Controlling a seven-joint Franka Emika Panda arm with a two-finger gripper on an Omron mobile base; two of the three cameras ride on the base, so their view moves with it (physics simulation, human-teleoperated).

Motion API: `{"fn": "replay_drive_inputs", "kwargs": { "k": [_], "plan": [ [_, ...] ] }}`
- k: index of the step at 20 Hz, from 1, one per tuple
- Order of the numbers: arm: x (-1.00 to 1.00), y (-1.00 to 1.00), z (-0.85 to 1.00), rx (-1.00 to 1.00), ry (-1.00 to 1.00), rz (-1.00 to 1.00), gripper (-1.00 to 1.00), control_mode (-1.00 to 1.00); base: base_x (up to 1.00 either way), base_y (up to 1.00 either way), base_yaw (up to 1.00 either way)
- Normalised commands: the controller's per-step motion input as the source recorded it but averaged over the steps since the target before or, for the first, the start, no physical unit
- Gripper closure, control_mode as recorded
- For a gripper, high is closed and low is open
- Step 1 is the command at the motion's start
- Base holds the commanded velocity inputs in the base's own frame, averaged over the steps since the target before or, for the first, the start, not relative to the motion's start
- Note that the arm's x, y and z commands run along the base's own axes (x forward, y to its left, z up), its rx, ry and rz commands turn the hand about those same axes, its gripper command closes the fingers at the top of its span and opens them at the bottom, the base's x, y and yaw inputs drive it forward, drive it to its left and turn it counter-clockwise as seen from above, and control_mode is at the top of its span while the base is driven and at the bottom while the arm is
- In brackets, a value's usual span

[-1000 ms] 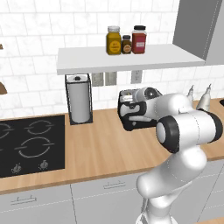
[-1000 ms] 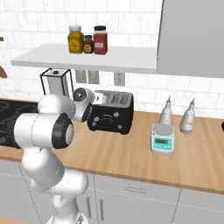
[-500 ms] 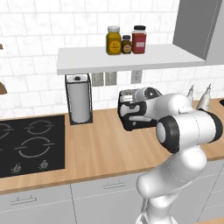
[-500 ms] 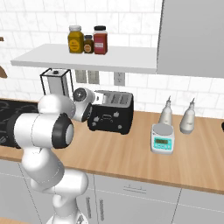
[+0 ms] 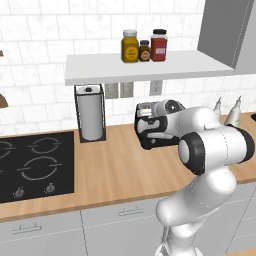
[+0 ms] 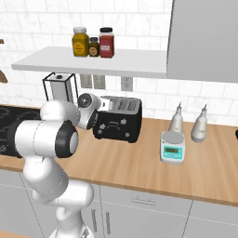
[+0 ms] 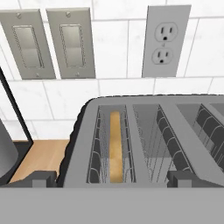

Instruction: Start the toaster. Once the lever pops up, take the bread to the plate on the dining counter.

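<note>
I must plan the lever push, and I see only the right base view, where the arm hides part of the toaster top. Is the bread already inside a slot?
Observer: Yes. In the hand view the bread stands on edge in one slot of the toaster, sunk below the rim.
Operator: Is the slot beside it also filled?
Observer: No, the neighbouring slot shows bare wire guides and nothing else.
Operator: And the gripper, is it open or shut?
Observer: Open. The gripper has its two tips wide apart, one on each side of the slot with the bread, and it holds nothing.
</note>
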Motion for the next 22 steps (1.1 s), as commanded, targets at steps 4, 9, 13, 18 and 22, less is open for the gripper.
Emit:
{"fn": "replay_drive_inputs", "kwargs": {
  "k": [4, 9, 13, 18, 22],
  "plan": [
    [0.0, 0.0, 0.0, 0.0, 0.0, 0.0, -1.0, -1.0, 0.0, 0.0, 0.0],
    [0.0, 0.0, 0.0, 0.0, 0.0, 0.0, -1.0, -1.0, 0.0, 0.0, 0.0],
    [0.0, 0.0, 0.0, 0.0, 0.0, 0.0, -1.0, -1.0, 0.0, 0.0, 0.0],
    [0.0, 0.0, 0.0, 0.0, 0.0, 0.0, -1.0, -1.0, 0.0, 0.0, 0.0],
    [0.0, 0.0, 0.0, 0.0, 0.0, 0.0, -1.0, -1.0, 0.0, 0.0, 0.0]
  ]
}}
